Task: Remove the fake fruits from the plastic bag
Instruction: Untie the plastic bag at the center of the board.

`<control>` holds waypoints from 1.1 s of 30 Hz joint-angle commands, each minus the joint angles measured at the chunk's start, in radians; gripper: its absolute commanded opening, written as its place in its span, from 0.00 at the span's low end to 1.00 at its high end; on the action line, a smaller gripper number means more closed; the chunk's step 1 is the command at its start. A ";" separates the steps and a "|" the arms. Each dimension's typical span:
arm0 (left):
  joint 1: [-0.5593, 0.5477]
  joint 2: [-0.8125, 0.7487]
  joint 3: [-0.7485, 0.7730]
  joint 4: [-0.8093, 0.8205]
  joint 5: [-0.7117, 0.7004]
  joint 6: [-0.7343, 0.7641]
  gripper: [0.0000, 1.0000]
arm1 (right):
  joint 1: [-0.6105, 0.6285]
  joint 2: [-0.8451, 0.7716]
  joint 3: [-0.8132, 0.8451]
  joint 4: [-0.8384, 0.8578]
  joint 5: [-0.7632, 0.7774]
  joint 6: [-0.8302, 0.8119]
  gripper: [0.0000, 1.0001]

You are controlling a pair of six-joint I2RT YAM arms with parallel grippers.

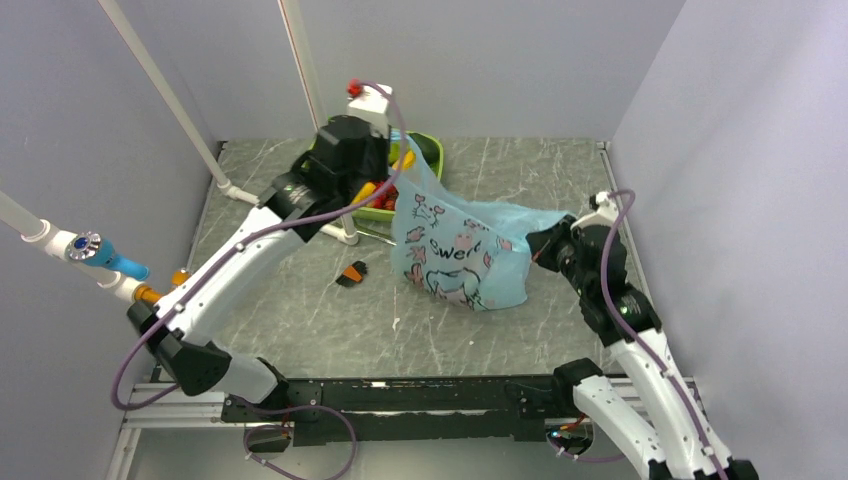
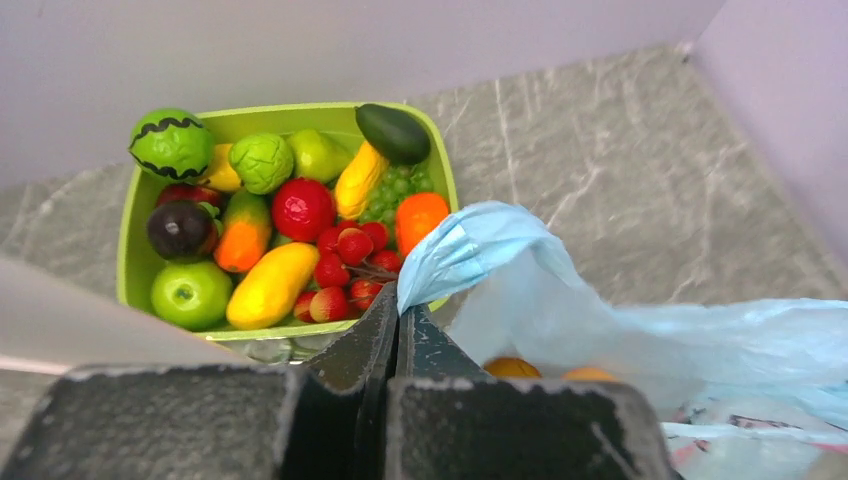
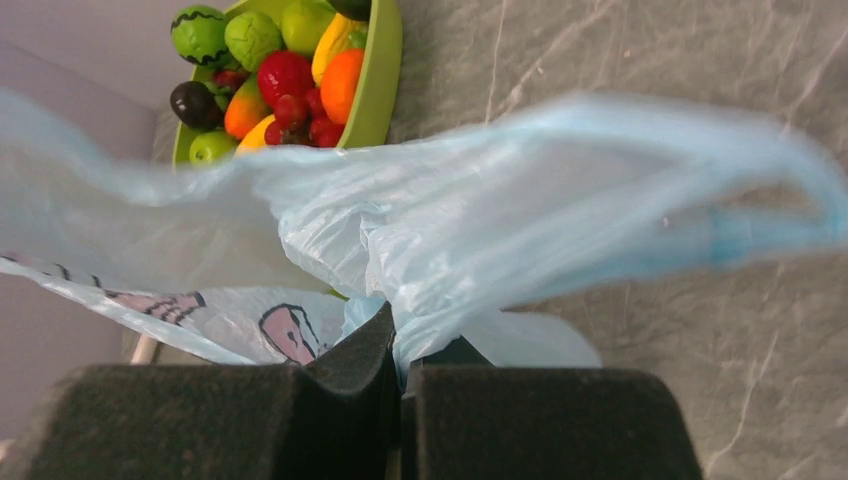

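Lime-green tray (image 1: 432,150) is sitting at the back of the grey marbled counter (image 1: 330,320), crowded with toy produce: green apple (image 2: 190,293), yellow mango-like piece (image 2: 270,285), cluster of red strawberries (image 2: 345,265), dark avocado (image 2: 393,132). The tray is lying just behind the left claw (image 2: 398,305), close to the bag's raised edge. A small orange-and-black object (image 1: 351,273) is lying on the counter left of the bag, apart from it. A white pipe (image 1: 165,95) is slanting up the left wall.

Plastic bag (image 1: 460,260) is sitting mid-counter, right of the tray. It is light blue, thin and crinkled, showing dark lettering and pink-and-black drawings on its near face. Both arms are stretching its top. The left claw is pinching together on a bunched blue fold at the bag's left edge. The right claw (image 3: 395,325) is clamping together on a gathered fold at the right edge, a loop handle trailing off blurred beside it.

Fake fruits (image 2: 510,368) are lying inside the bag; only two orange rounded tops are showing at the mouth, just right of the left claw.
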State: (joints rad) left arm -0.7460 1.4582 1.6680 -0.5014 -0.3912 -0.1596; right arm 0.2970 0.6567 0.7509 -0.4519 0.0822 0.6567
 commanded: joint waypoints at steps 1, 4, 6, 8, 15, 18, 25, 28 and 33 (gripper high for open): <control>0.100 -0.125 -0.024 0.081 0.128 -0.240 0.00 | -0.004 0.135 0.226 -0.012 0.061 -0.126 0.00; 0.165 -0.184 -0.081 0.118 0.167 -0.281 0.00 | -0.005 0.166 0.273 0.022 -0.002 -0.154 0.00; 0.197 -0.244 -0.142 0.146 0.189 -0.295 0.00 | -0.005 0.157 0.259 0.049 -0.041 -0.166 0.00; 0.224 -0.294 -0.213 0.170 0.221 -0.307 0.00 | -0.007 0.146 0.211 0.060 -0.075 -0.164 0.00; 0.271 -0.451 -0.546 0.184 0.389 -0.379 0.00 | -0.007 0.101 -0.048 0.020 -0.247 -0.076 0.00; 0.280 -0.524 -0.650 0.163 0.439 -0.410 0.00 | -0.006 0.043 -0.091 -0.021 -0.282 -0.064 0.03; 0.283 -0.678 -0.766 0.130 0.475 -0.444 0.00 | -0.007 -0.024 0.024 -0.163 -0.274 -0.116 0.56; 0.281 -0.717 -0.760 0.098 0.460 -0.434 0.00 | -0.006 -0.002 0.129 -0.258 -0.218 -0.161 0.64; 0.283 -0.750 -0.762 0.057 0.448 -0.405 0.00 | -0.006 0.040 0.296 -0.363 -0.063 -0.257 0.80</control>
State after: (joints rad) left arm -0.4679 0.7250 0.8948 -0.4191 0.0593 -0.5831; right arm 0.2951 0.6754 0.9241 -0.7132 -0.1173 0.4995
